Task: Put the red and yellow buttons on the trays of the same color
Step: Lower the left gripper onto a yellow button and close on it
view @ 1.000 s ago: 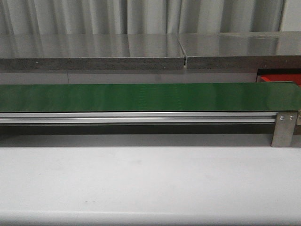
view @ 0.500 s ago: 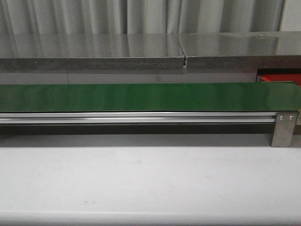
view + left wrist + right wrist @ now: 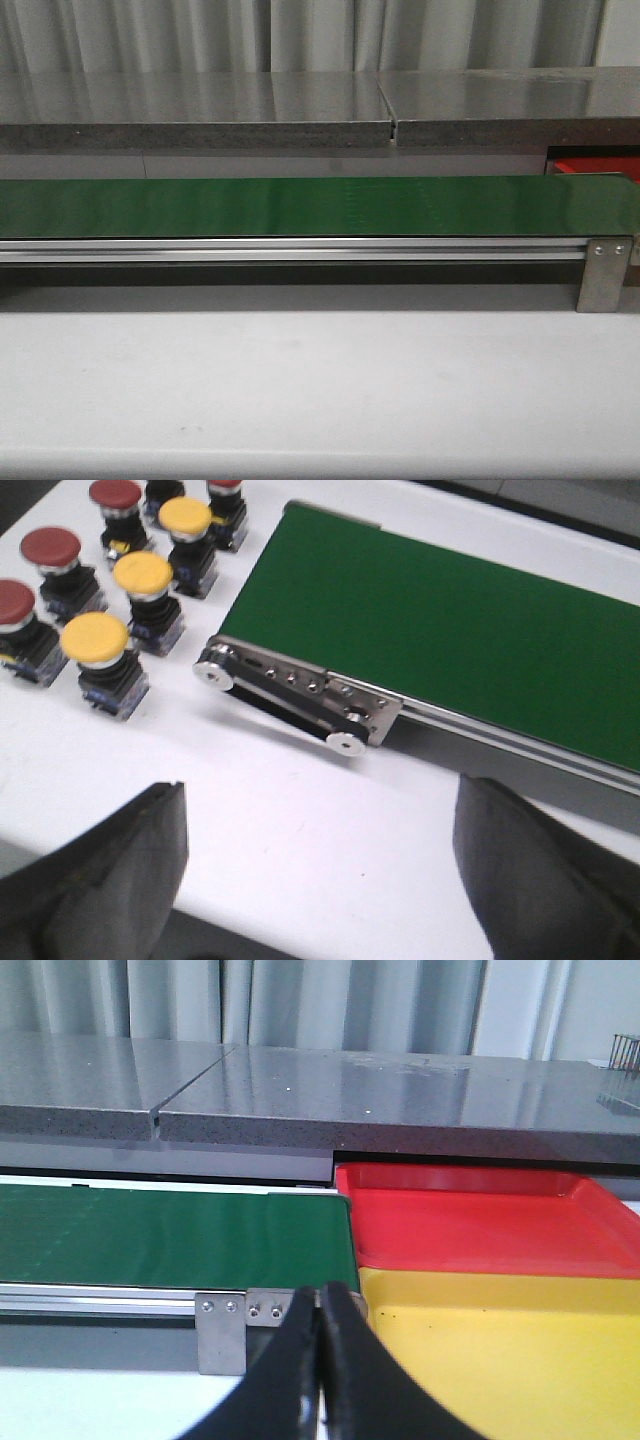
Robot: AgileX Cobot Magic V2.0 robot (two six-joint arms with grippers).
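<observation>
Reaching with your spread, empty left pincer point(image 3: 318, 870) into the crowded red and yellow buttons point(image 3: 95, 640) at upper left risks toppling neighbours, while your clenched, empty right pincer point(image 3: 319, 1310) waits beside the red tray point(image 3: 470, 1225) and yellow tray point(image 3: 500, 1345).

Plain dark green on the belt point(image 3: 320, 206), edged by a silver rail point(image 3: 290, 250). White on the table point(image 3: 320, 390); speckled grey on the counter point(image 3: 190, 110) behind. Bright red on one tray point(image 3: 470, 1220), yellow on the other tray point(image 3: 500, 1350). Red caps point(image 3: 50, 547) and yellow caps point(image 3: 95, 638) on buttons with black bodies. Black on the fingers point(image 3: 110, 880).
</observation>
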